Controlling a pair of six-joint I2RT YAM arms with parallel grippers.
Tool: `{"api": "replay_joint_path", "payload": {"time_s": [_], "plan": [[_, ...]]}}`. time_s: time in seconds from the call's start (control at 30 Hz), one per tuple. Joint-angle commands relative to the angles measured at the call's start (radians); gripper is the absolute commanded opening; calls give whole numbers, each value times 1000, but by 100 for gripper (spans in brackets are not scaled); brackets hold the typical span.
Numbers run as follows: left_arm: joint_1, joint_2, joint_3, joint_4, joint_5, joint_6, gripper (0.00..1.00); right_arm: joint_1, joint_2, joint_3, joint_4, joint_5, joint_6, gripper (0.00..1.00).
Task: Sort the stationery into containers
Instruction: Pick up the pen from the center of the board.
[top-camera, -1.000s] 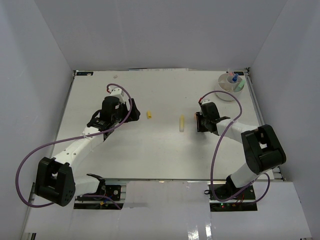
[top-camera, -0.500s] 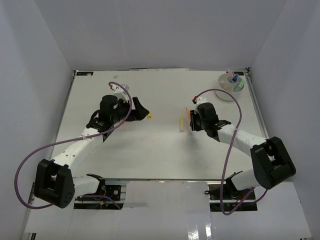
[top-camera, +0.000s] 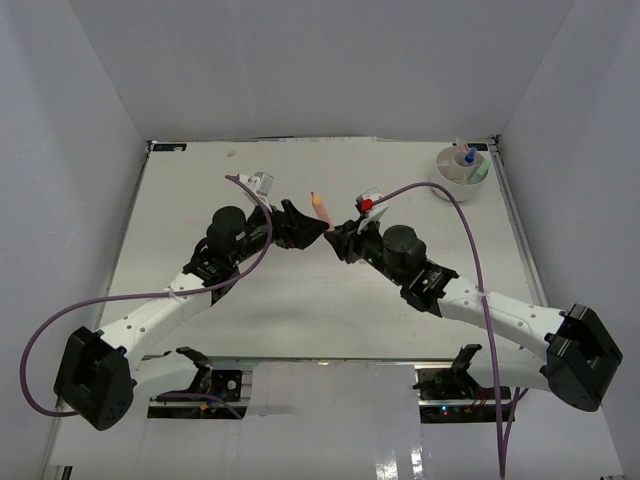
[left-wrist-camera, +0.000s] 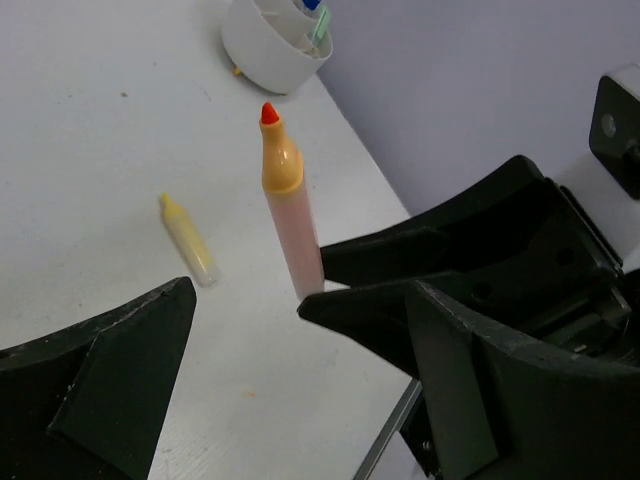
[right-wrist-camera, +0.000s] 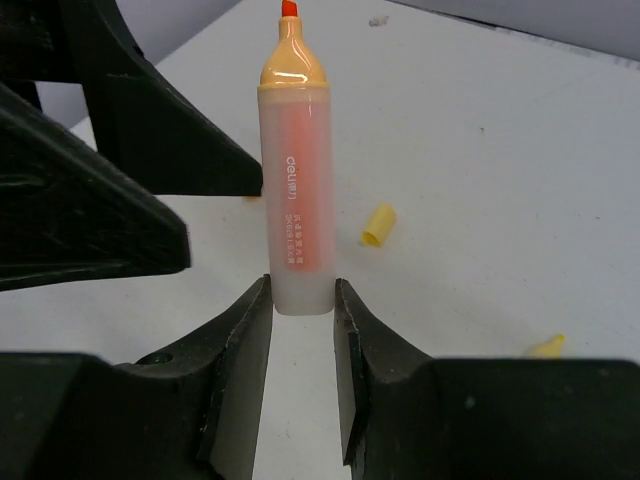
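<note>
An uncapped orange highlighter (right-wrist-camera: 295, 200) stands upright in the air, its tip up. My right gripper (right-wrist-camera: 300, 300) is shut on its lower end. From above, the highlighter (top-camera: 319, 206) pokes up between the two arms over the table's middle. My left gripper (left-wrist-camera: 245, 298) is open and empty, its fingers just short of the highlighter (left-wrist-camera: 290, 220) and to one side of it. The white tub (top-camera: 462, 172) sits at the far right corner with several items standing in it. A yellow highlighter (left-wrist-camera: 188, 240) lies on the table.
A small yellow cap (right-wrist-camera: 378, 224) and another yellow bit (right-wrist-camera: 547, 346) lie on the white table beyond the held highlighter. The left gripper's black fingers (right-wrist-camera: 110, 200) fill the left of the right wrist view. Grey walls close in the table.
Both arms have swung in to the table's middle. The right gripper has risen with the orange highlighter in it, and the open left gripper has come right up beside it.
</note>
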Motion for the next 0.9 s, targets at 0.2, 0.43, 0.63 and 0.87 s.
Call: {"api": "replay_joint_path", "payload": {"time_s": [0.2,0.43,0.63,0.87], "plan": [[-83,-28,-34,190,-196,-32,95,88,-19,-47,242,92,46,12],[-123,18,-39,222,-227,-31,83,123,-1,-56,281,127,47,12],[-143,41,-53,247,-240,-35,76,136,12,-55,294,141,49,12],[-154,41,-60,265,-236,-34,58,139,1,-72,311,168,53,12]]}}
